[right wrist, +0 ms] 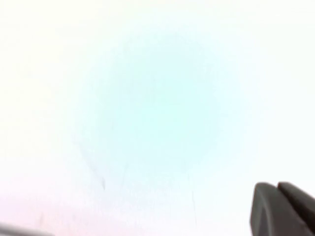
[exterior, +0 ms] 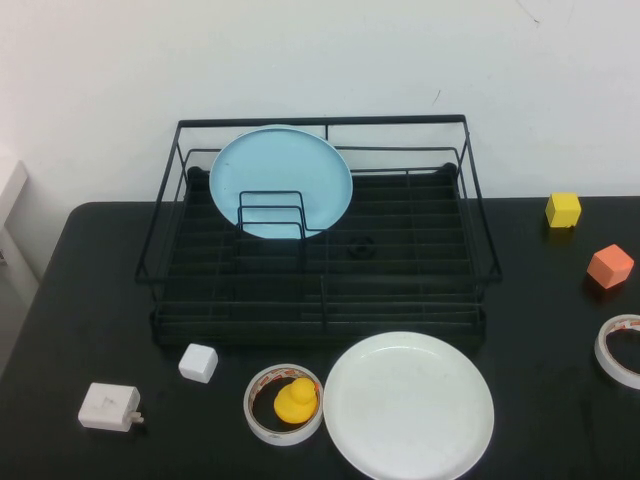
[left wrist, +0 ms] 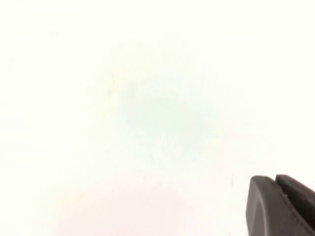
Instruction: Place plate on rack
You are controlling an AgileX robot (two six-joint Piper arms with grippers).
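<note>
The white plate (exterior: pixel 408 405) lies flat on the black table near the front edge, just in front of the rack's right half. The black wire rack (exterior: pixel 420 262) stands at the middle back, with a light blue plate (exterior: pixel 281 181) leaning upright among its dividers. Neither arm shows in the high view. My left gripper (left wrist: pixel 275 180) is shut, its dark fingers pressed together with nothing between them, facing a blank white surface. In the right wrist view my right gripper (right wrist: pixel 277 185) is also shut and empty, facing a pale blank surface.
A tape roll (exterior: pixel 284 404) with a yellow duck (exterior: pixel 296 399) inside lies left of the white plate. A white cube (exterior: pixel 198 362) and a white charger (exterior: pixel 109 406) sit at front left. At the right are a yellow cube (exterior: pixel 563 209), an orange block (exterior: pixel 610 266) and another tape roll (exterior: pixel 620 349).
</note>
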